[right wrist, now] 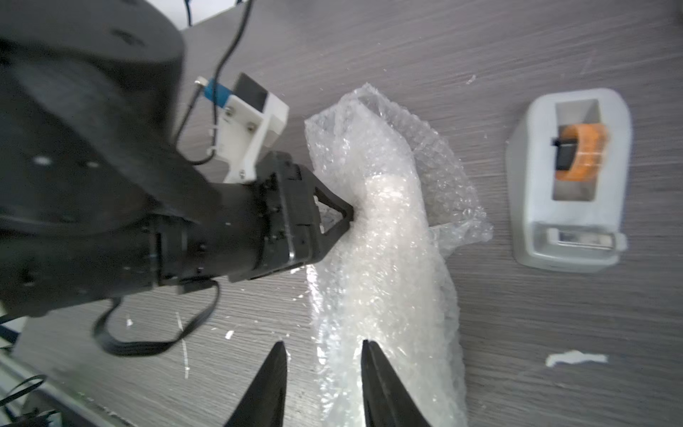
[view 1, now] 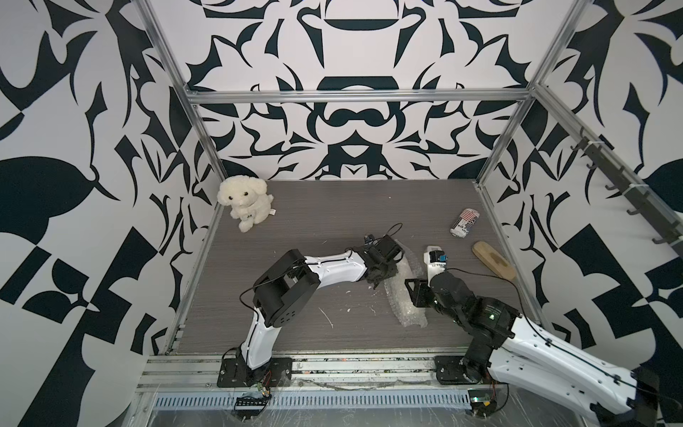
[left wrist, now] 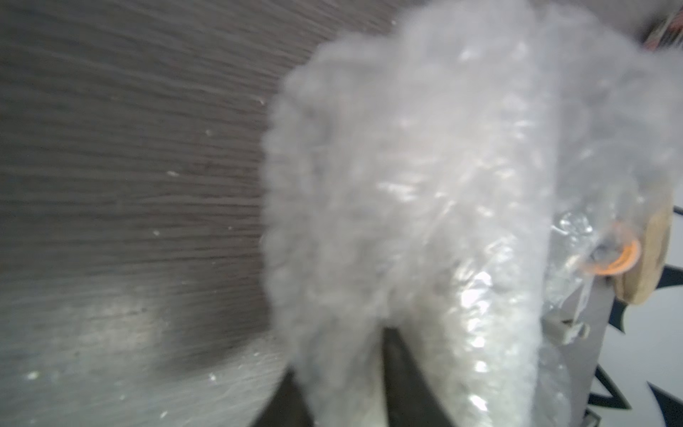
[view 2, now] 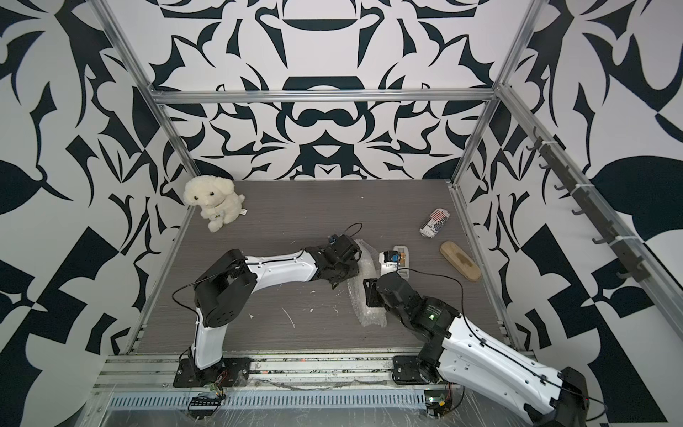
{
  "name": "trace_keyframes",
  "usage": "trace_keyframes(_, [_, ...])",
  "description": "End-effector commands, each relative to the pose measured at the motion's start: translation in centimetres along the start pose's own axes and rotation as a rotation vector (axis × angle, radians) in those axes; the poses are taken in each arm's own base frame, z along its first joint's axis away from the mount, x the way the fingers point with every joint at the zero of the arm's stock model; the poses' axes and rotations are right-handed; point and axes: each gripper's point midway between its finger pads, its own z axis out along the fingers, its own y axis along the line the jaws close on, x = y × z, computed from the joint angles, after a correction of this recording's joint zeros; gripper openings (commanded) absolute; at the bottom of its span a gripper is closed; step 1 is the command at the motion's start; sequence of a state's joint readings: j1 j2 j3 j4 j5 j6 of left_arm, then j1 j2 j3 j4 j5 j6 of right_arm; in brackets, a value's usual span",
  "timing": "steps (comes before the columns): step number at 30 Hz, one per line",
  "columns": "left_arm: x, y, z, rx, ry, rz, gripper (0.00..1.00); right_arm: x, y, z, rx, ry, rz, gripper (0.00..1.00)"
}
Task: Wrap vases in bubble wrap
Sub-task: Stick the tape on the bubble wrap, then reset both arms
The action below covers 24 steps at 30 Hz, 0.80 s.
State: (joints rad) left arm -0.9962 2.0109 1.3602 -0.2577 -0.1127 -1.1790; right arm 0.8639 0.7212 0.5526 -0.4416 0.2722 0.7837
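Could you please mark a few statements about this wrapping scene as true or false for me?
1. The bubble wrap is spread flat as an open sheet. False: it is rolled into a long bundle.
2. The tape dispenser holds an orange roll. True.
3. The striped can stands upright. False: it lies on its side.
4. The plush dog sits in a far corner of the table. True.
5. The wooden brush lies on top of the bubble wrap. False: it lies apart from it, near the table's edge.
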Motion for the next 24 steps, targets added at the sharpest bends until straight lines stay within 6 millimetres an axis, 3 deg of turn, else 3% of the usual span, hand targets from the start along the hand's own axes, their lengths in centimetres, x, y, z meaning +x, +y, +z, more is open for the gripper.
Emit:
trace_keyframes(1, [0.1,0.7,-1.9,-0.027,-0.004,0.033,0.42,-1.0,-0.9,-0.4,0.05,-0.047,0.008,0.38])
trace_keyframes(8, [-0.9,-0.1,-4.2,-0.02,-0.038,0.05,0.53,-1.3,-1.0,-0.7,0.055,-0.061,0.002,0.38])
trace_keyframes(19, [-2.6,-2.0,-8.6,0.062,-0.099,0.069,0.62,-1.6,-1.8,-1.4,0.075,-0.084,-0.001,0.38])
trace_keyframes(24, [-4.4,-1.0,-11.9,0.021,-0.192,0.137,0.68,-2.4,-2.7,-2.0,0.14,-0.113,-0.034,0.38])
